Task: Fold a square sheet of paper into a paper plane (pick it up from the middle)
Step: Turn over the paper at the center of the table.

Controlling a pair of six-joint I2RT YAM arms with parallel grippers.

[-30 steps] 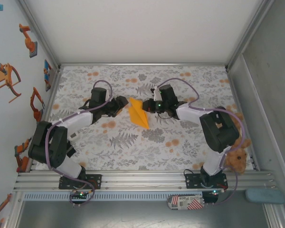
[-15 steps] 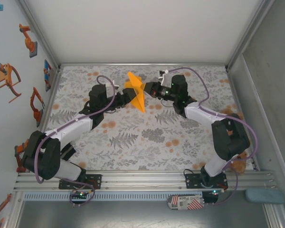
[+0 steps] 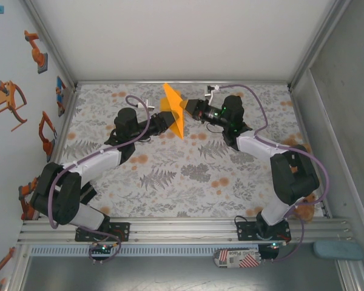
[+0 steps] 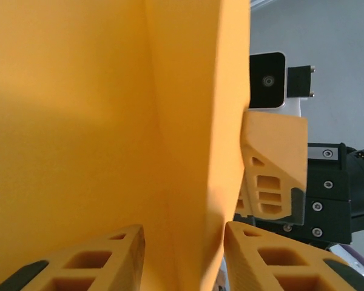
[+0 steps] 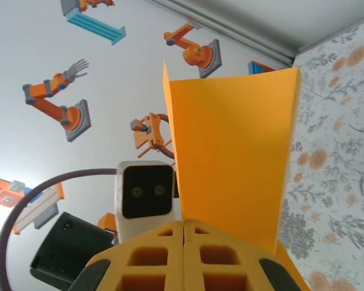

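Note:
The paper plane (image 3: 173, 112), a folded orange-yellow sheet with a pointed lower end, hangs in the air over the back of the table. My right gripper (image 3: 187, 108) comes at it from the right and is shut on its edge; in the right wrist view the pads meet at the paper (image 5: 230, 151) with the gripper (image 5: 184, 227) pinching its lower edge. My left gripper (image 3: 168, 122) reaches in from the left. In the left wrist view its jaws (image 4: 183, 242) stand apart on either side of the paper's (image 4: 109, 121) creased ridge, with a slim gap at the right finger.
A flowered cloth (image 3: 188, 176) covers the table. A brown plush teddy (image 3: 303, 203) sits at the right edge behind the right arm. White walls close the back and both sides, and the left wall carries robot-arm stickers (image 3: 12, 100). A blue pad (image 3: 337, 250) lies outside the front rail.
Both arms have carried the paper up and toward the back of the table. The left jaws have narrowed around its crease. The right gripper has stayed shut on it.

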